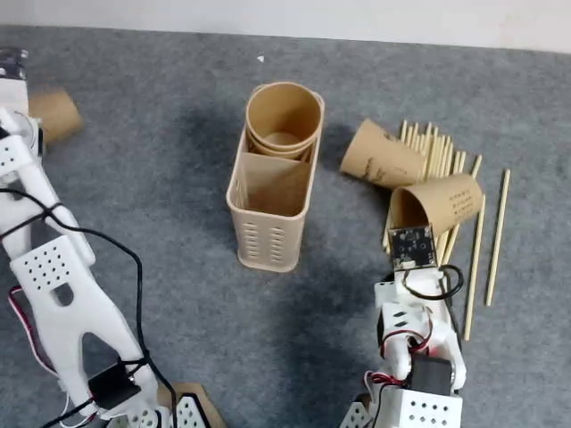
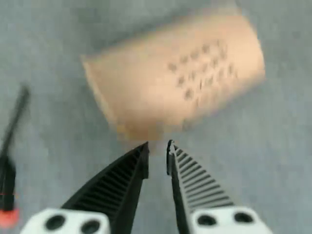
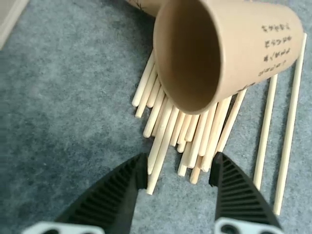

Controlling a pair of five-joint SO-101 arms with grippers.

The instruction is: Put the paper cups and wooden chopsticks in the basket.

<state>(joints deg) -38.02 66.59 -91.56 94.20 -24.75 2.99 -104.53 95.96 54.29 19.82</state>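
Sitting mid-worktop (image 1: 161, 178), the basket (image 1: 265, 239) is holding stacked paper cups (image 1: 284, 116) in its far compartment. Far cup (image 1: 382, 153) and near cup (image 3: 229, 48) are lying on the wooden chopsticks (image 3: 190, 131). Right pincer (image 3: 178, 170) is hanging part open, empty, over the stick ends. Left pincer (image 2: 157, 151) is barely parted, empty, just short of a side-lying cup (image 2: 175, 83).

Open carpet (image 1: 178, 178) between basket (image 1: 268, 239) and chopstick pile (image 1: 437, 152), toppled cup (image 1: 443, 203) lying across the pile

One basket (image 1: 268, 241), three loose paper cups (image 1: 382, 153), nested cups (image 1: 283, 116) inside, chopsticks (image 1: 442, 156) too heaped to count
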